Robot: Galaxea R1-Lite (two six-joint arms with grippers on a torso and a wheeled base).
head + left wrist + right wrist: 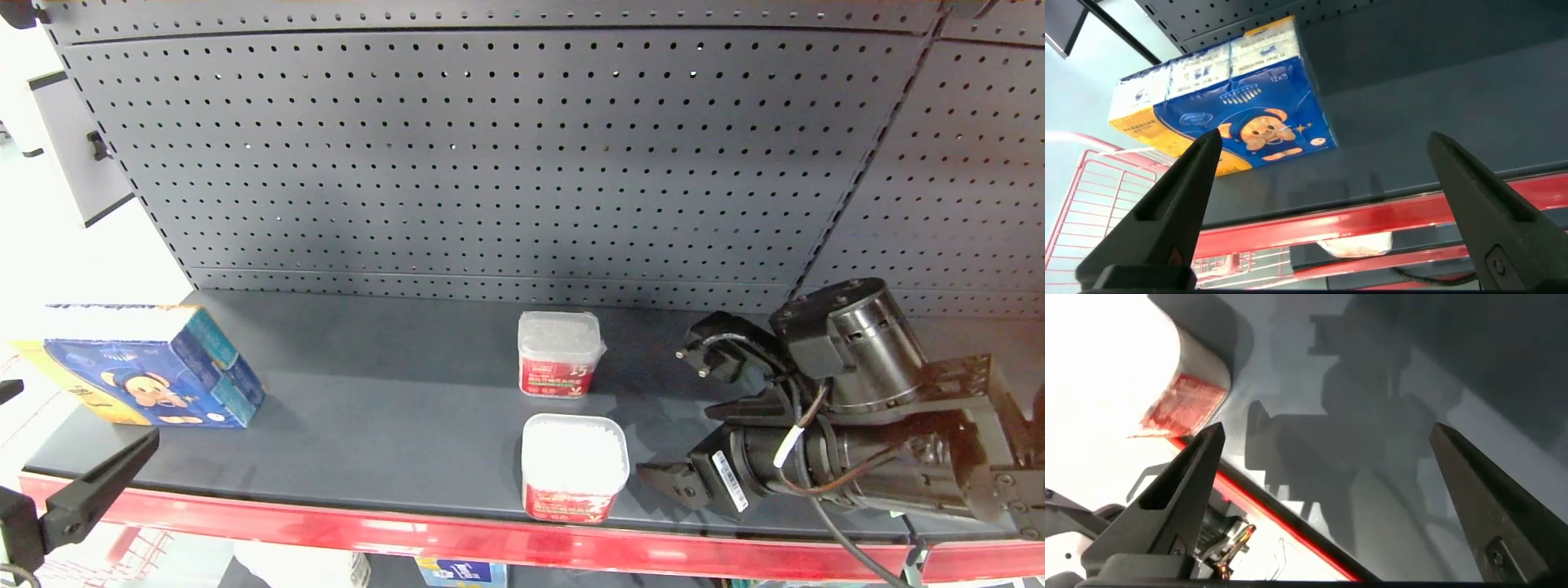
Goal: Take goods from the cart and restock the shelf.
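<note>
— What sits nearest the front of the shelf (392, 408)?

— Along its red front strip (408, 531), the front tub (574, 465): clear plastic, packed with white, a red label on its side. It stands upright at the very edge.

— And the right gripper (682, 445)?

— It lies low over the shelf just to the tub's right, pointing at it. Its fingers are spread wide with nothing between them. The nearer fingertip is close to the tub's side, with a small gap between. In the right wrist view the right gripper (1327, 445) frames bare shelf, and the front tub (1167, 376) stands off past one finger.

— The left gripper (86, 412)?

— It is at the shelf's front left corner, also wide apart and empty. In the left wrist view the left gripper (1324, 140) faces the tissue pack (1241, 122), without touching it. The cart (1094, 188), in red wire, shows below the shelf edge.

— Farther back?

— The tissue pack (155, 367), blue and yellow, lies on the shelf's left end. The rear tub (560, 353), the same kind, stands straight behind the front one, apart from it. Behind everything rises the grey pegboard (490, 163).
</note>
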